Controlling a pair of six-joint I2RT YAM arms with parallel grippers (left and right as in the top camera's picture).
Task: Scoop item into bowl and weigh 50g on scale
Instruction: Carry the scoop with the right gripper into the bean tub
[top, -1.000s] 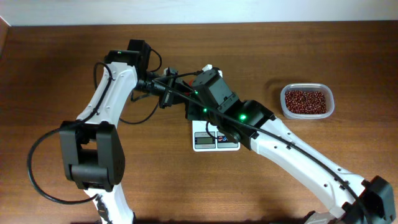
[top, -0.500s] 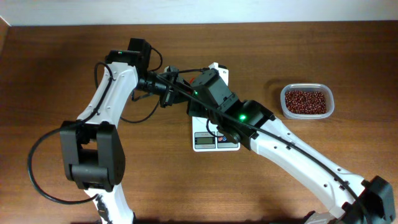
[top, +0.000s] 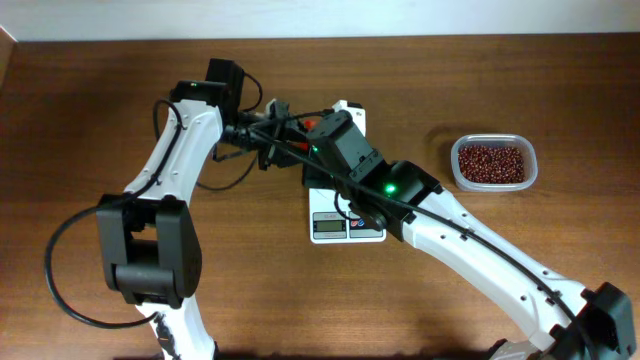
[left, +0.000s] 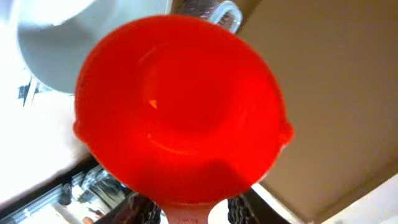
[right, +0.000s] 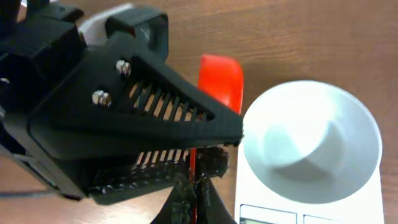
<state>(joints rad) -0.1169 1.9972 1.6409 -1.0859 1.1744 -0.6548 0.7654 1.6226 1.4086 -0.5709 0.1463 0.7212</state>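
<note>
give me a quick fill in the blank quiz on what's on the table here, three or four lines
1. The white bowl stands on the ___.
2. Inside, the bowl is ___.
3. The beans lie in the clear plastic ___.
4. The colour of the scoop is ___.

Missing words: scale; empty; tub; red.

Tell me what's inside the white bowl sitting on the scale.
Nothing: in the right wrist view the bowl on the scale shows a bare white inside. From the left wrist, the red scoop covers part of it.
</note>
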